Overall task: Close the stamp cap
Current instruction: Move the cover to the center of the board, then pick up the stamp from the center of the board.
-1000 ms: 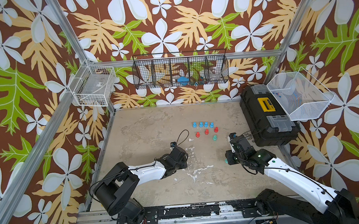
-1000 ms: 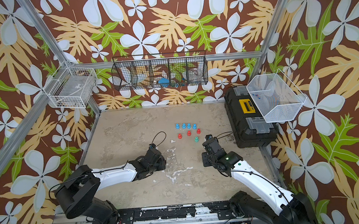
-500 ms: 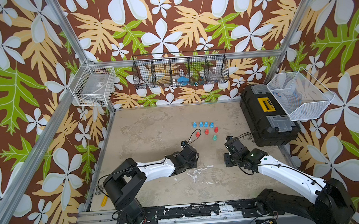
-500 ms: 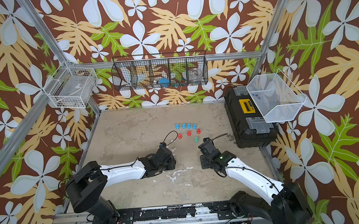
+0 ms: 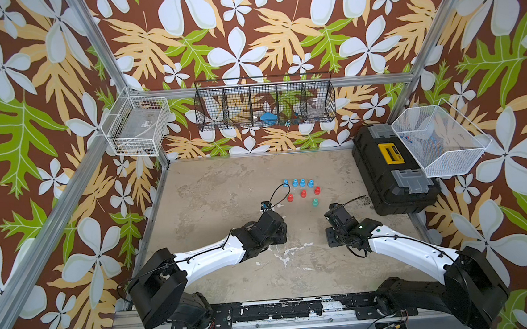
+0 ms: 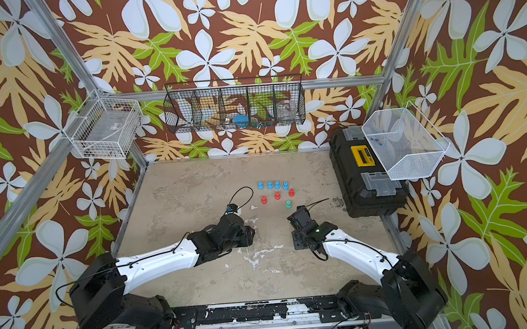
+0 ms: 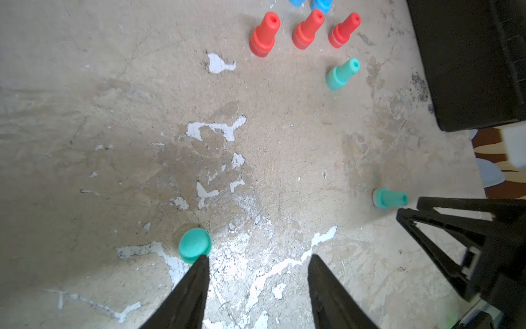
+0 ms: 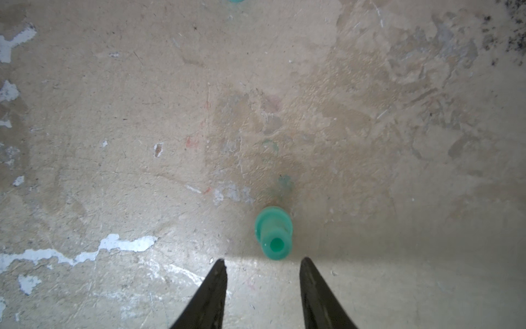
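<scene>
Reaching low over the tabletop [image 5: 212,188] in both top views, the left hand [image 5: 279,233] and right hand [image 5: 334,238] face each other near the middle, well apart. Their arms hide how far each is open. Behind them stands a cluster of small stamps [image 5: 302,189], blue, red and one teal. A black toolbox [image 5: 395,177] sits at the right edge.

From the left wrist, the left hand [image 7: 257,257] is open and holds nothing. The loose teal cap [image 7: 195,245] lies flat on the tabletop at the tip of one finger, outside the gap; I cannot tell whether they touch. The uncapped teal stamp [image 7: 388,198] sits farther off, just in front of the right hand's black fingers [image 7: 455,228], a pale rim showing at its wide end.

From the right wrist, the right hand [image 8: 263,259] is partly open and empty. The teal stamp stands on its wide end just beyond the fingertips, handle towards the camera, nearer one finger and not yet between them.
</scene>
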Robot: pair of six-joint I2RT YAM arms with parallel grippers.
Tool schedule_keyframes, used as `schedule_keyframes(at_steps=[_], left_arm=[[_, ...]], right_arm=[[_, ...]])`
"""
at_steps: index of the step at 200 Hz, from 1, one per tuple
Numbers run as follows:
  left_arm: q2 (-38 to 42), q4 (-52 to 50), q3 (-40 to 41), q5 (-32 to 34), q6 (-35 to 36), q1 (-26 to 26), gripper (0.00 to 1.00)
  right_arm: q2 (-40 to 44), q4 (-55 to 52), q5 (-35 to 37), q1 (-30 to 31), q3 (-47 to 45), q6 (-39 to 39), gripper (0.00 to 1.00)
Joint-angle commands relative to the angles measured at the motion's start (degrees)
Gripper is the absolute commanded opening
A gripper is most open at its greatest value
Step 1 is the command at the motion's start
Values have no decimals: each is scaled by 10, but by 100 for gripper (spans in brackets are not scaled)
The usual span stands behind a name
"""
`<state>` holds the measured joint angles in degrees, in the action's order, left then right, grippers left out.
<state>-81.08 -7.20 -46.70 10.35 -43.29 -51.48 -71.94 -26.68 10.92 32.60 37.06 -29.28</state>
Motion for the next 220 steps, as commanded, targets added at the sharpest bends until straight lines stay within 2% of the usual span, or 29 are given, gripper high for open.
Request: schedule_keyframes(at_steps=[1,66,132,182,202,220], left_arm=[[33,-34,4,24,14,0,58],[151,-87,38,63,15,6,59],[208,-109,63,57,20,36,59],[248,-130,76,56,31,61,60],[264,-136,82,54,35,71,60],[271,-138,89,53,36,76,60]], right_arm=[[-12,19,9,-4,-2,4,43],[-34,43,-7,-29,0,18,39],[-62,62,-27,-30,-7,18,27],[-62,57,-37,-28,-1,16,11],[-55,45,-36,-8,29,12,9],[-66,39,-42,42,77,8,9]])
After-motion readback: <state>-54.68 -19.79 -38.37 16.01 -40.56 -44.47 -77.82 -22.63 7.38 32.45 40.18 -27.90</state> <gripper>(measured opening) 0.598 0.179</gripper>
